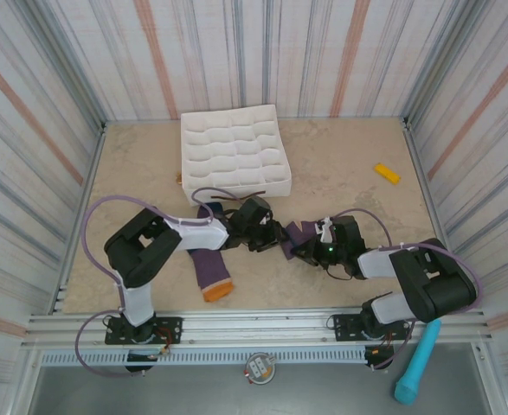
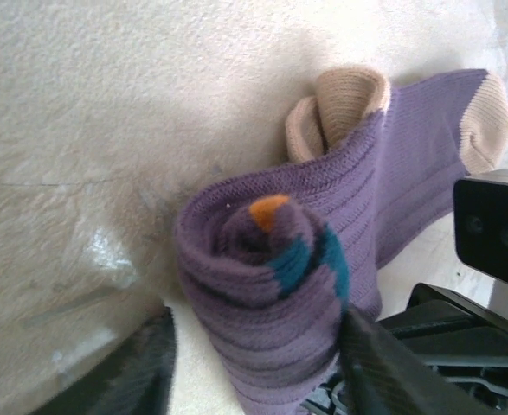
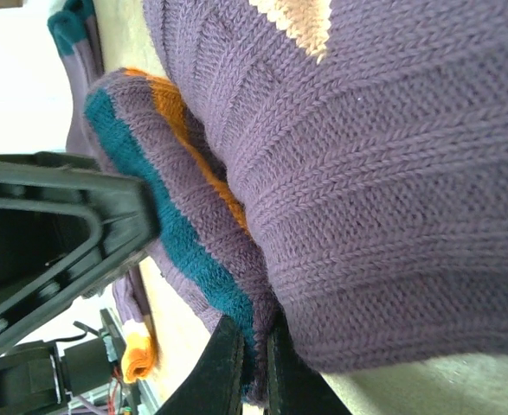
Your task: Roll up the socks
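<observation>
Right gripper (image 3: 254,335) pinched tight on rolled sock (image 3: 392,199) edge, teal-orange stripes showing; second sock (image 3: 139,359) beyond.

2 purple socks (image 1: 210,266) (image 1: 299,232), 1 white compartmented tray (image 1: 234,157), 1 yellow block (image 1: 387,174), 1 blue cylinder (image 1: 418,363), 2 robot arms (image 1: 150,246) (image 1: 418,284)

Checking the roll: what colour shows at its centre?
Orange stripe inside the purple knit sock roll; left wrist view.

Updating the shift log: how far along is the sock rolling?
Done: the first sock is rolled from its striped cuff toward the beige heel. In hand: right gripper pinches its fabric; left gripper straddles the roll, jaws open. Left: its toe end, then the second sock, lying flat.
</observation>
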